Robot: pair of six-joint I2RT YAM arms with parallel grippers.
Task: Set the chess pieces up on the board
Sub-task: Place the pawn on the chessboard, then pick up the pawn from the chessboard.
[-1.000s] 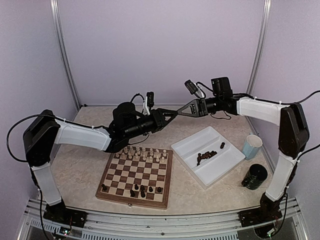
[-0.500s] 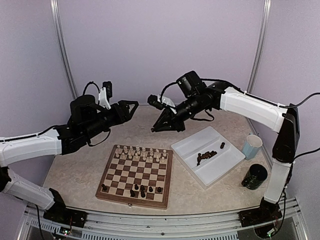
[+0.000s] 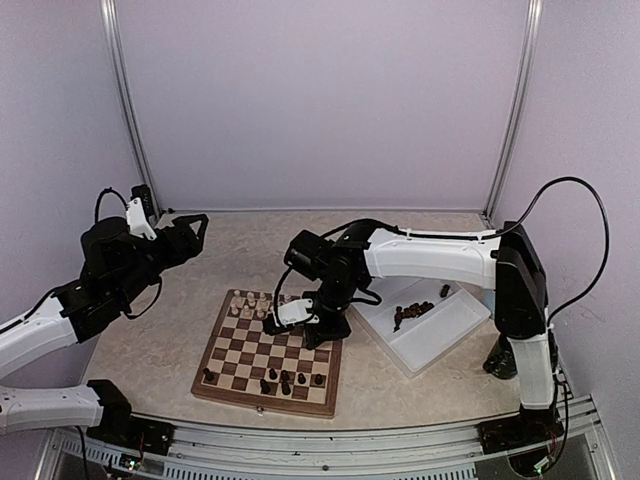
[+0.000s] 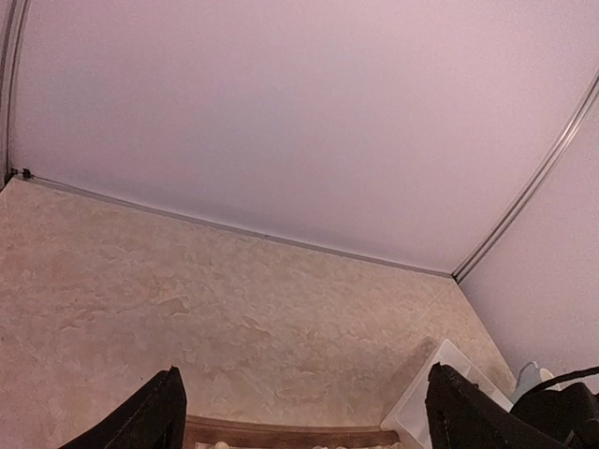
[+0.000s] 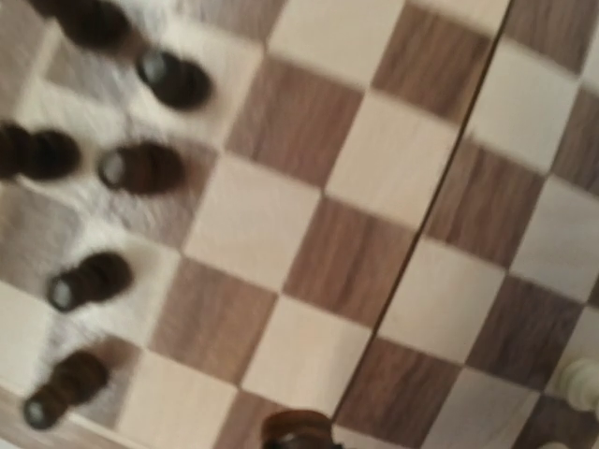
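Reaching down over the board (image 3: 255,350), the right gripper (image 3: 322,328) is clenched just above its far right squares; whether it grips a piece I cannot tell. The left gripper (image 3: 188,233) hangs released, raised at the left, well apart. Cream pieces (image 3: 270,303) line the far rows, dark pieces (image 3: 278,379) dot the near rows, and more lie in the white tray (image 3: 445,335).

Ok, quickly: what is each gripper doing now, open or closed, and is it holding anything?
Left gripper: open, empty.
Right gripper: closed, low over the board; whether it holds anything cannot be told.
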